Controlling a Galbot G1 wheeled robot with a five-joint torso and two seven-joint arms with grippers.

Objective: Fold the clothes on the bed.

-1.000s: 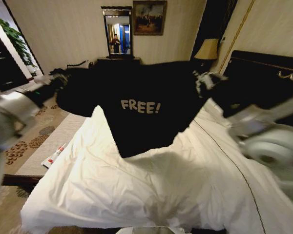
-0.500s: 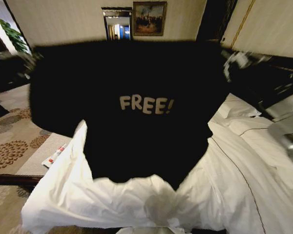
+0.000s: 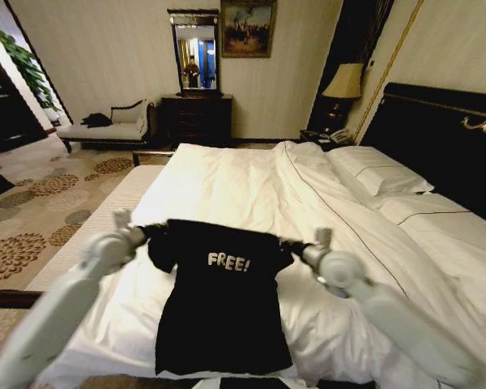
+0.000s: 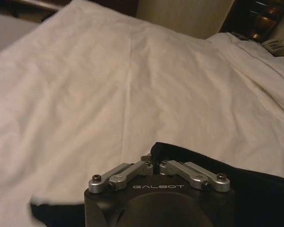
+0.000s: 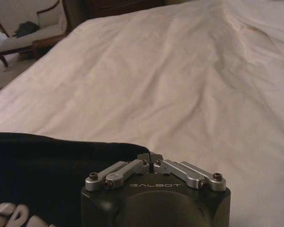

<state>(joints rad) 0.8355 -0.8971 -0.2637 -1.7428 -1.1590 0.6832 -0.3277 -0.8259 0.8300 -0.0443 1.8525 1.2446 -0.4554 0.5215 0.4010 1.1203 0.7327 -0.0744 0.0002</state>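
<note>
Both jaws pinched on T-shirt (image 3: 221, 312) shoulders | left gripper (image 4: 154, 162) | right gripper (image 5: 150, 158) | head view: "FREE!" over bed (image 3: 251, 182)

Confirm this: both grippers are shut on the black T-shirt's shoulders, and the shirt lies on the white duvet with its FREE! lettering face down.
Wrong on one point: the head view shows the FREE! lettering face up on the T-shirt. The rest holds: left gripper and right gripper are shut on its shoulders, on the duvet.
</note>
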